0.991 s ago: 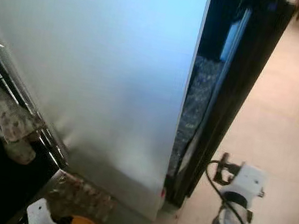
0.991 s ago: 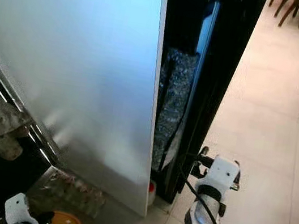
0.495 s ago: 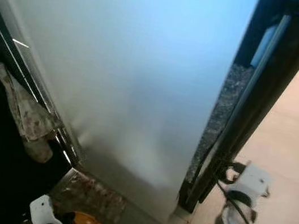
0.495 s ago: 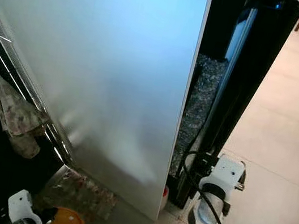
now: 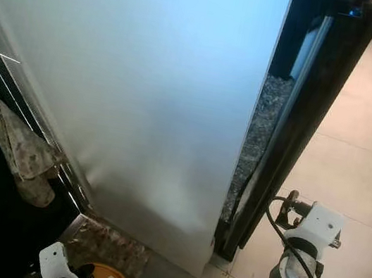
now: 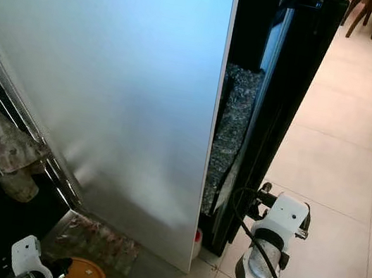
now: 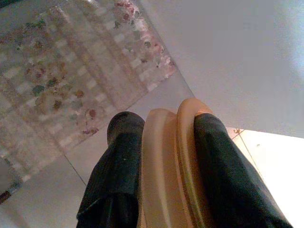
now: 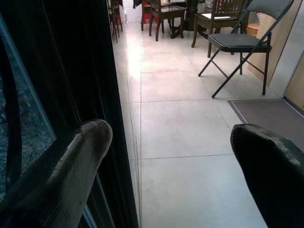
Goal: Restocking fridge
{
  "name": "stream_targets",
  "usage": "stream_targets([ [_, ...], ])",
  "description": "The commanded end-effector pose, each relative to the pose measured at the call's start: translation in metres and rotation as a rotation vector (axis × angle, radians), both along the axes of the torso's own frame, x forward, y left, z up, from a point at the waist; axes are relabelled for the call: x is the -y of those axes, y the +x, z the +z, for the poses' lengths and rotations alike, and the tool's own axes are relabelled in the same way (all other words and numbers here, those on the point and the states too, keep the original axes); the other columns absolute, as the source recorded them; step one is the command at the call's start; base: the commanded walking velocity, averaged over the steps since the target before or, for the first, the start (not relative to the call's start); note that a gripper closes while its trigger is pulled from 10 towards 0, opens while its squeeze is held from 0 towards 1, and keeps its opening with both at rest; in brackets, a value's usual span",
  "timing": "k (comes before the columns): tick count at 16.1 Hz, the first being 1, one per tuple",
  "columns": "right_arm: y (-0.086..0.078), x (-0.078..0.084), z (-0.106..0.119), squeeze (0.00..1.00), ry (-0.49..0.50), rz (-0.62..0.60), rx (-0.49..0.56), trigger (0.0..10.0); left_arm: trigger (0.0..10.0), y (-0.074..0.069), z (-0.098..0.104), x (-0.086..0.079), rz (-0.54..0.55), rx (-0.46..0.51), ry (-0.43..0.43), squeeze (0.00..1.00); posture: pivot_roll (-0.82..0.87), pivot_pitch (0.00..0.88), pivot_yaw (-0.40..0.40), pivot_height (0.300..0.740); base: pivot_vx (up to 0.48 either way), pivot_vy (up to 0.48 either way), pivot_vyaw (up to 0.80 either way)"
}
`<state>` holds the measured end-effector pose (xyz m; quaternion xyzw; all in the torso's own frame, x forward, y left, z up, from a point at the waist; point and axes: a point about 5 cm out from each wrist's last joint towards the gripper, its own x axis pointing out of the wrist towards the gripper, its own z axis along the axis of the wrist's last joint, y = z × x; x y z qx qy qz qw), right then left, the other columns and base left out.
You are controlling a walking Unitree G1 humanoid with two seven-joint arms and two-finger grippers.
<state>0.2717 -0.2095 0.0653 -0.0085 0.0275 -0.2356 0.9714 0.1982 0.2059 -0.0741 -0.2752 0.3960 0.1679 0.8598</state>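
Restocking seems only begun: the left claw [image 7: 161,190] holds one round orange-lidded container [image 7: 171,166] pinched low between its two black fingers, probably kept clear of the tall silver fridge door [image 5: 142,103]. The right claw [image 8: 166,166] gapes wide and empty beside that door's dark open edge [image 8: 71,71], likely to pull it; one patterned cloth [image 5: 19,154] hangs left.

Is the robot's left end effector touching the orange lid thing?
Touching. In the left wrist view, the left end effector has both black fingers pressed against the orange lid clamped between them.
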Motion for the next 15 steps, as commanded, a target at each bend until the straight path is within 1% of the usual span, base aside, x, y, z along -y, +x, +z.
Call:
stream_targets([
  [1, -0.001, -0.001, -0.002, 0.0, 0.007, 0.005, -0.011, 10.0, 10.0, -0.004, -0.001, -0.004, -0.006, -0.017, 0.014, 0.0, -0.04, 0.0, 0.113, 0.74, 0.0, 0.0, 0.0],
  [3, 0.0, -0.002, -0.002, 0.0, 0.002, 0.016, -0.017, 10.0, 10.0, -0.005, -0.002, -0.004, -0.014, -0.021, 0.016, 0.0, -0.04, 0.0, 0.114, 0.74, 0.0, 0.0, 0.0],
  [6, 0.001, 0.001, -0.001, 0.0, -0.009, 0.033, -0.019, 10.0, 10.0, -0.006, -0.003, -0.003, -0.019, -0.024, 0.018, 0.0, -0.05, 0.0, 0.083, 0.74, 0.0, 0.0, 0.0],
  [10, 0.006, 0.004, 0.003, 0.0, -0.036, 0.074, -0.024, 10.0, 10.0, -0.014, -0.007, -0.003, 0.018, -0.033, 0.001, 0.0, -0.04, 0.0, 0.043, 0.74, 0.0, 0.0, 0.0],
  [12, 0.009, -0.001, 0.005, 0.0, -0.031, 0.086, -0.016, 10.0, 10.0, -0.019, -0.009, -0.003, 0.02, -0.044, 0.0, 0.0, -0.04, 0.0, 0.043, 0.74, 0.122, 0.0, 0.0],
  [13, 0.01, -0.008, 0.005, 0.0, -0.019, 0.102, -0.014, 10.0, 10.0, -0.022, -0.01, -0.003, 0.019, -0.05, 0.0, 0.0, -0.04, 0.0, 0.045, 0.74, 0.281, 0.0, 0.0],
  [15, 0.007, -0.013, 0.003, 0.0, -0.009, 0.117, -0.021, 10.0, 10.0, -0.022, -0.01, -0.004, 0.023, -0.046, 0.001, 0.0, -0.04, 0.0, 0.05, 0.74, 0.283, 0.0, 0.0],
])
